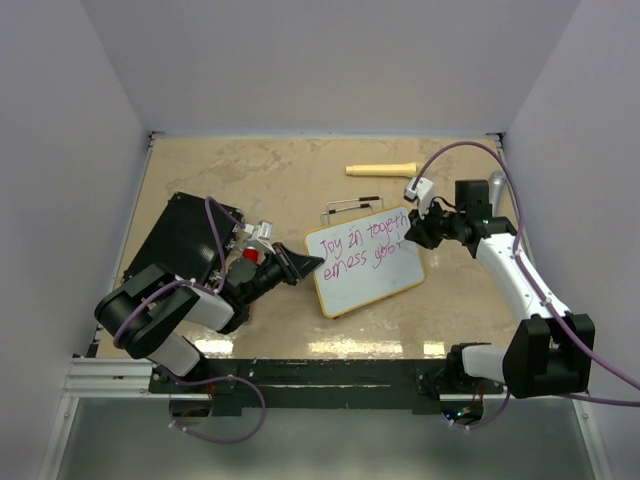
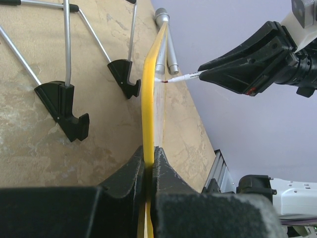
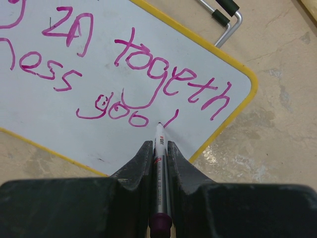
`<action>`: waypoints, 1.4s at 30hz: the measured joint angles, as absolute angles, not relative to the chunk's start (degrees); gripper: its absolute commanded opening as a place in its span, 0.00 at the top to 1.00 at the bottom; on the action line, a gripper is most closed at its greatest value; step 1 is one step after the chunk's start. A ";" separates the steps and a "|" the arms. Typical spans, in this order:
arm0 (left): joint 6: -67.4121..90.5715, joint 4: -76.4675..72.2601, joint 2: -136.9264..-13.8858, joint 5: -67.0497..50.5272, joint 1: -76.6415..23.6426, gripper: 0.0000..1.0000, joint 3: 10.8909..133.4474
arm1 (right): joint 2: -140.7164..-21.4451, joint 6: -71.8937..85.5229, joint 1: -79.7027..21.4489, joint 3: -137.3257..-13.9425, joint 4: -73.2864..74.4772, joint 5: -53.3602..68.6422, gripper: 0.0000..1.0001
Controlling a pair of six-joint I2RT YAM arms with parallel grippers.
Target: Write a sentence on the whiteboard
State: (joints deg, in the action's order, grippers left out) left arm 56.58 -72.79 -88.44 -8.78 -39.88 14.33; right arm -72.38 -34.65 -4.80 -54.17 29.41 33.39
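A beige marbled counter [image 1: 280, 180] sits between pale walls. Near its middle, the left tool [image 1: 312, 264] is clamped on the left edge of the whiteboard [image 1: 380, 285], which carries the pink sentence [image 1: 358, 246]. Beyond it, the right tool [image 1: 412, 233] pinches a marker [image 3: 159, 141], its tip on the board just after "goo".

The beige, marbled table [image 1: 280, 170] carries a black flat case [image 1: 180, 240] on its left side, lying at an angle. A yellow flashlight lies near the far edge, right of centre. Plain white walls [image 1: 320, 60] enclose three sides.
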 measured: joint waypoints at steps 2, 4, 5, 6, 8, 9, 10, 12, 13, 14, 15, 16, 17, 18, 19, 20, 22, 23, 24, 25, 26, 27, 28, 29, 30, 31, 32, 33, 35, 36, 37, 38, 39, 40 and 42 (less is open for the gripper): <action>56.58 -72.88 -88.51 -8.80 -39.88 1.00 14.33 | -72.38 -34.70 -4.82 -54.17 29.32 34.24 1.00; 56.58 -72.93 -88.53 -8.80 -39.88 1.00 14.35 | -72.38 -34.96 -4.82 -54.19 29.43 34.81 1.00; 56.55 -72.97 -88.55 -8.80 -39.88 1.00 14.35 | -72.38 -35.16 -4.82 -54.22 29.58 35.35 1.00; 56.55 -73.01 -88.55 -8.82 -39.88 1.00 14.35 | -72.38 -35.33 -4.82 -54.22 29.78 35.64 1.00; 56.55 -73.03 -88.55 -8.84 -39.88 1.00 14.35 | -72.38 -35.92 -4.82 -54.22 30.20 35.79 1.00; 56.55 -73.03 -88.55 -8.84 -39.88 1.00 14.35 | -72.38 -36.16 -4.82 -54.22 30.46 35.79 1.00; 56.55 -73.03 -88.55 -8.84 -39.88 1.00 14.35 | -72.38 -36.49 -4.82 -54.22 30.85 35.77 1.00; 56.53 -73.03 -88.55 -8.84 -39.88 1.00 14.33 | -72.38 -37.23 -4.82 -54.22 31.92 35.75 1.00; 56.53 -73.06 -88.55 -8.86 -39.88 1.00 14.35 | -72.38 -37.56 -4.82 -54.22 32.45 35.73 1.00; 56.53 -73.06 -88.55 -8.86 -39.88 1.00 14.35 | -72.38 -37.82 -4.82 -54.22 32.84 35.70 1.00; 56.51 -73.06 -88.55 -8.86 -39.88 1.00 14.35 | -72.38 -38.13 -4.82 -54.19 33.26 35.68 1.00; 56.51 -73.06 -88.55 -8.86 -39.88 1.00 14.35 | -72.38 -38.41 -4.82 -54.19 33.52 35.62 1.00; 56.51 -73.08 -88.55 -8.86 -39.88 1.00 14.35 | -72.38 -38.63 -4.82 -54.19 33.71 35.51 1.00; 56.51 -73.08 -88.55 -8.86 -39.88 1.00 14.35 | -72.38 -38.70 -4.82 -54.19 33.89 35.46 1.00; 56.51 -73.08 -88.55 -8.86 -39.88 1.00 14.35 | -72.38 -38.74 -4.82 -54.15 33.95 35.33 1.00; 56.51 -73.06 -88.55 -8.86 -39.88 1.00 14.35 | -72.38 -38.70 -4.82 -54.08 33.93 35.14 1.00; 56.51 -73.06 -88.55 -8.86 -39.88 1.00 14.35 | -72.38 -38.59 -4.82 -54.04 33.89 34.52 1.00; 56.53 -73.06 -88.55 -8.86 -39.88 1.00 14.35 | -72.38 -38.52 -4.82 -54.04 33.82 34.11 1.00; 56.53 -73.06 -88.55 -8.84 -39.88 1.00 14.35 | -72.38 -38.33 -4.82 -54.04 33.76 33.82 1.00; 56.53 -73.06 -88.55 -8.86 -39.88 1.00 14.35 | -72.38 -38.13 -4.82 -54.04 33.69 33.56 1.00; 56.53 -73.06 -88.55 -8.84 -39.88 1.00 14.35 | -72.38 -37.98 -4.82 -54.04 33.58 33.41 1.00; 56.53 -73.06 -88.55 -8.84 -39.88 1.00 14.35 | -72.38 -37.80 -4.82 -54.04 33.41 33.15 1.00; 56.53 -73.06 -88.55 -8.84 -39.88 1.00 14.35 | -72.38 -37.47 -4.82 -54.04 33.26 32.91 1.00; 56.53 -73.06 -88.55 -8.84 -39.88 1.00 14.35 | -72.38 -37.26 -4.82 -54.06 33.04 32.69 1.00; 56.53 -73.03 -88.55 -8.84 -39.88 1.00 14.35 | -72.38 -37.04 -4.82 -54.08 32.86 32.56 1.00; 56.53 -73.03 -88.55 -8.84 -39.88 1.00 14.35 | -72.38 -36.88 -4.82 -54.11 32.64 32.49 1.00; 56.53 -73.06 -88.55 -8.84 -39.88 1.00 14.35 | -72.38 -36.73 -4.82 -54.17 32.40 32.49 1.00; 56.53 -73.06 -88.55 -8.84 -39.88 1.00 14.35 | -72.40 -36.56 -4.82 -54.26 32.10 32.49 1.00; 56.53 -73.06 -88.55 -8.86 -39.88 1.00 14.35 | -72.47 -36.05 -4.82 -54.43 31.53 32.47 1.00; 56.53 -73.06 -88.55 -8.86 -39.88 1.00 14.35 | -72.53 -35.90 -4.82 -54.46 31.20 32.49 1.00; 56.53 -73.06 -88.55 -8.86 -39.88 1.00 14.35 | -72.64 -35.77 -4.82 -54.57 31.09 32.51 1.00; 56.53 -73.03 -88.55 -8.86 -39.88 1.00 14.35 | -72.77 -35.55 -4.82 -54.68 31.00 32.51 1.00; 56.55 -73.01 -88.55 -8.86 -39.88 1.00 14.35 | -72.86 -35.48 -4.82 -54.70 30.89 32.51 1.00; 56.58 -73.01 -88.58 -8.84 -39.86 1.00 14.35 | -72.88 -35.48 -4.82 -54.70 30.89 32.53 1.00; 56.58 -73.01 -88.58 -8.84 -39.86 1.00 14.35 | -72.88 -35.53 -4.82 -54.70 30.89 32.53 1.00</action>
State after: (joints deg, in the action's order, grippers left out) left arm 56.58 -73.01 -88.58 -8.84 -39.86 14.35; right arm -72.88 -35.53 -4.82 -54.70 30.89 32.53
